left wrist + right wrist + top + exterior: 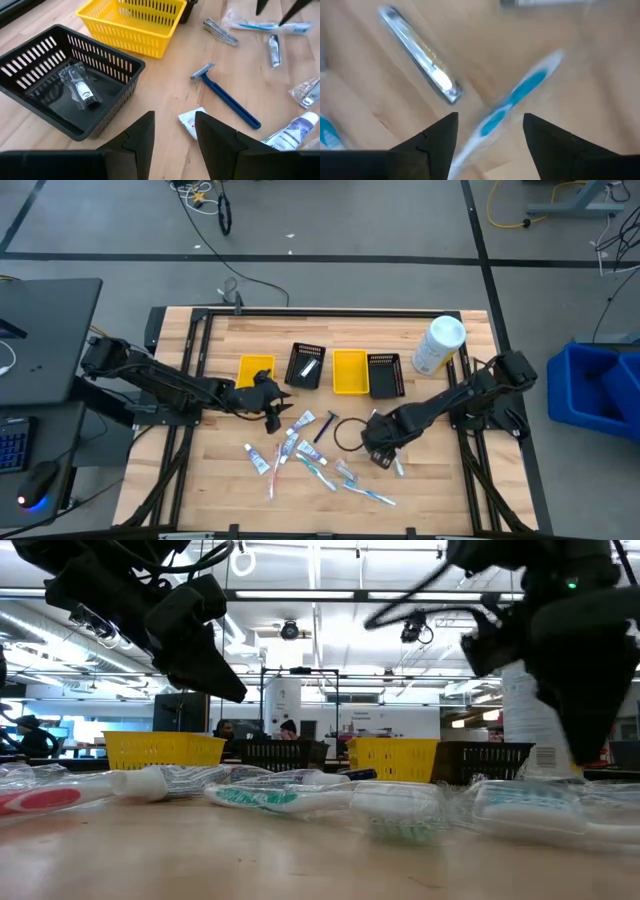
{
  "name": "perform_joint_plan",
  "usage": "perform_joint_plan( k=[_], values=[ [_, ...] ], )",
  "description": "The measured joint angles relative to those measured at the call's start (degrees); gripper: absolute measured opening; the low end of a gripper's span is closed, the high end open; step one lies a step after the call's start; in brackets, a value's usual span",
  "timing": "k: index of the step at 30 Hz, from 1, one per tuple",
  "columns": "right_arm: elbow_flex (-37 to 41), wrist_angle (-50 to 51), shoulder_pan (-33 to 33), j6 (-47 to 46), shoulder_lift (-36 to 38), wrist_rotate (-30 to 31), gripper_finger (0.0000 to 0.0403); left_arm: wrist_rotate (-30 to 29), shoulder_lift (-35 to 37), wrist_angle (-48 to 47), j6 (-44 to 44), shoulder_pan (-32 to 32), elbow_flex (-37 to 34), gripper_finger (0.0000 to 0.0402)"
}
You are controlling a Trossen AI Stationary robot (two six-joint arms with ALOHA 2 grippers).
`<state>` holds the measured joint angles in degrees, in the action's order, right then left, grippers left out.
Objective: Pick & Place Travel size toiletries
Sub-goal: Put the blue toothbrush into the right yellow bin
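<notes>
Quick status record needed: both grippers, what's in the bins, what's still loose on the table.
left gripper: open, empty, above the table near a black bin
right gripper: open, over a blue-and-white toothbrush, not yet gripping
black bin contents: one clear packet
yellow bin: no item seen inside
loose items: blue razor, toothpaste tube, nail clipper, more toothbrushes
white bottle: standing near the bins

A: Colours at the frame's middle?
B: Two yellow bins (256, 367) (349, 370) and two black slatted ones (306, 365) (384, 374) on pale striped wood (450, 490)

A: And lower down?
B: A blue razor (227, 97) with a grey head, a white-and-blue toothbrush (512, 102), a silvery clipper (420, 52)

A: Upper right?
B: A white bottle (438, 345)
</notes>
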<state>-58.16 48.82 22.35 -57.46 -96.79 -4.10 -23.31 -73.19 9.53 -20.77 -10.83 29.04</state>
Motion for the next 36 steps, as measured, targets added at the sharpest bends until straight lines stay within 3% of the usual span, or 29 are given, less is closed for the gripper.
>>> perform_joint_plan(
  k=[10,23,32,36],
  values=[
    [7.19,-7.05,2.6,-8.34,0.15,-1.54,0.0201,-0.02,0.0,1.73,-0.04,0.0,0.0,0.0151],
    [7.56,-5.95,1.95,-8.35,0.86,-0.22,0.006,-0.02,0.0,2.0,-0.04,0.02,0.0,0.0151],
    [7.28,-7.04,0.68,-8.0,7.83,1.29,0.0031,-1.69,0.0,1.84,0.13,0.02,0.0,0.0151],
    [7.13,-8.31,-0.51,-5.64,13.53,8.23,0.0031,-3.11,0.0,1.83,0.15,0.02,0.0,0.0151]
  ],
)
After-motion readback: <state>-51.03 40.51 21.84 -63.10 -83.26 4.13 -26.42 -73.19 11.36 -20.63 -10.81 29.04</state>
